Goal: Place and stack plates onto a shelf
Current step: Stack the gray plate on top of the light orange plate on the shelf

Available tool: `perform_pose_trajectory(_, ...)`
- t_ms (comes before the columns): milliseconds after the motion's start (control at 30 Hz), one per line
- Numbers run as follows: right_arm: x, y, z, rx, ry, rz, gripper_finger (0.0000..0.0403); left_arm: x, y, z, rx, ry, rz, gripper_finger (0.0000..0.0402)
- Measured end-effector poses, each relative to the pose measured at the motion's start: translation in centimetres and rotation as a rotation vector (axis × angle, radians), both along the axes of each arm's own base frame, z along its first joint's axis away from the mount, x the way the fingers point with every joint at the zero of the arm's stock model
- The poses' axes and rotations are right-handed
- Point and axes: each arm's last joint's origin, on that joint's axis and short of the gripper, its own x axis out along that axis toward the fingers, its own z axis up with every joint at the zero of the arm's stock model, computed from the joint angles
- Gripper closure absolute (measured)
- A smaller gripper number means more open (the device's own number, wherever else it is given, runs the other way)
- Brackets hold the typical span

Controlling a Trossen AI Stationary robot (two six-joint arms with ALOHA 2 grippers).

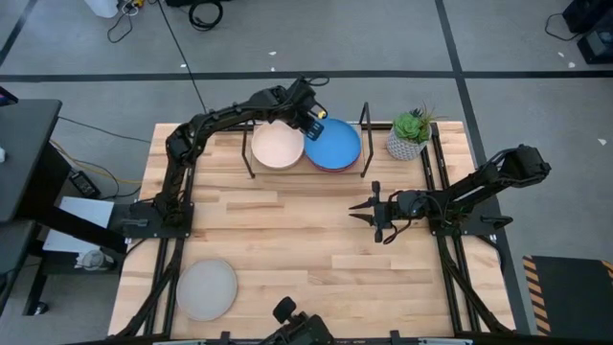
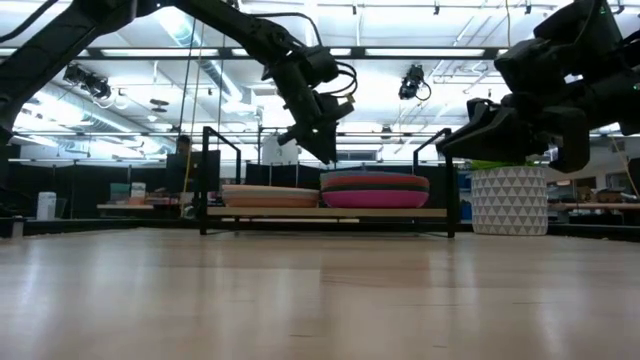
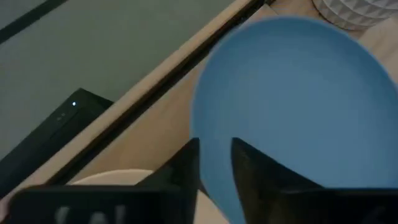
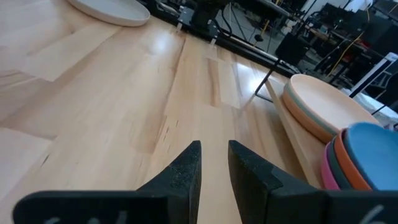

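Butcher-block table fills most of what we see from above, and we place everything else against the shelf standing at its far edge. On the shelf we count two stacks side by side: a cream plate tops the left one, a bright blue plate tops the right one, with orange, teal and magenta rims showing beneath the blue in the right wrist view. Well away from the shelf, at the table's near left corner, lies a grey-beige plate alone. Our left gripper hangs over the shelf's back edge, just above the blue plate's rim, fingers nearly closed and holding nothing. Our right gripper waits in front of the shelf, over bare wood, its fingers a narrow gap apart and empty. Beside the shelf's right end stands a small potted plant.
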Motion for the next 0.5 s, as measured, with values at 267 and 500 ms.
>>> perform_pose_trajectory(267, 0.0, 0.0, -0.1, 0.004, 0.015, -0.006, 0.0317, 0.7, -1.2, 1.4, 0.136, 0.026, -0.187, 0.0229)
perform_pose_trajectory(500, -0.1, -0.1, -0.2, -0.022, 0.026, -0.038, 0.0317, 2.8, -10.0, 3.0, 0.184, 0.182, -0.558, 0.0246)
